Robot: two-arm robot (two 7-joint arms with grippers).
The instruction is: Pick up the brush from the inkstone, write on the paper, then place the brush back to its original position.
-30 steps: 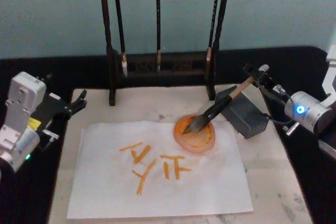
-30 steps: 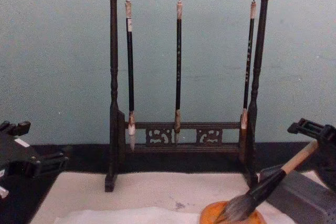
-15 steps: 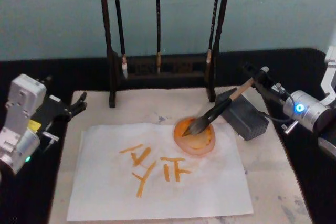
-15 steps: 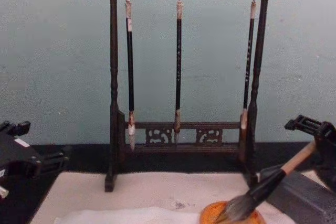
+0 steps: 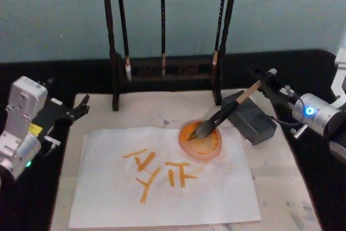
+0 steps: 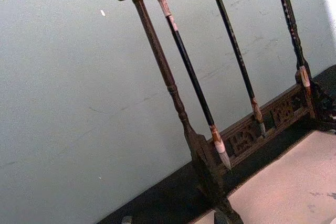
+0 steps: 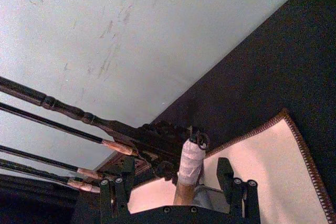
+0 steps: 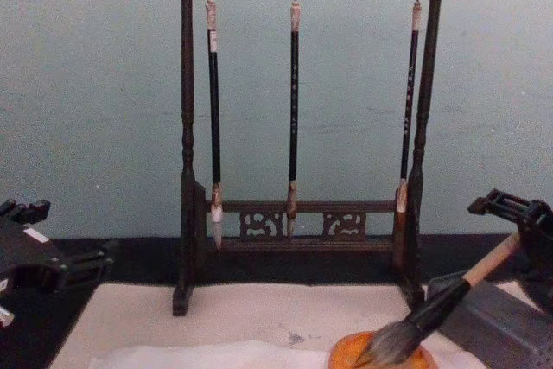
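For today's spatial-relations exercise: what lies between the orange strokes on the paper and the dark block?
In the head view, the round orange dish lies between them, with the bristles of the brush resting in it.

A pale blue-green wall (image 8: pixel 86 84) filled the back from nine o'clock across to three o'clock, plain and matte, with faint scuffs and streaks in its paint; soft, even light lay over it, with no hard shadows; below it ran a black table (image 5: pixel 303 63), dark out to both sides; on the table's middle lay a cream felt mat (image 5: pixel 157 106) with a brown stitched edge and grey smudges; at twelve o'clock, at the mat's far edge, stood a dark wooden rack (image 8: pixel 186 127) with two turned posts, a crossbar with carved ends and a fretted lower rail; three thin brushes (image 8: pixel 294 110) hung from its pegs, tips down, at eleven, twelve and one o'clock.
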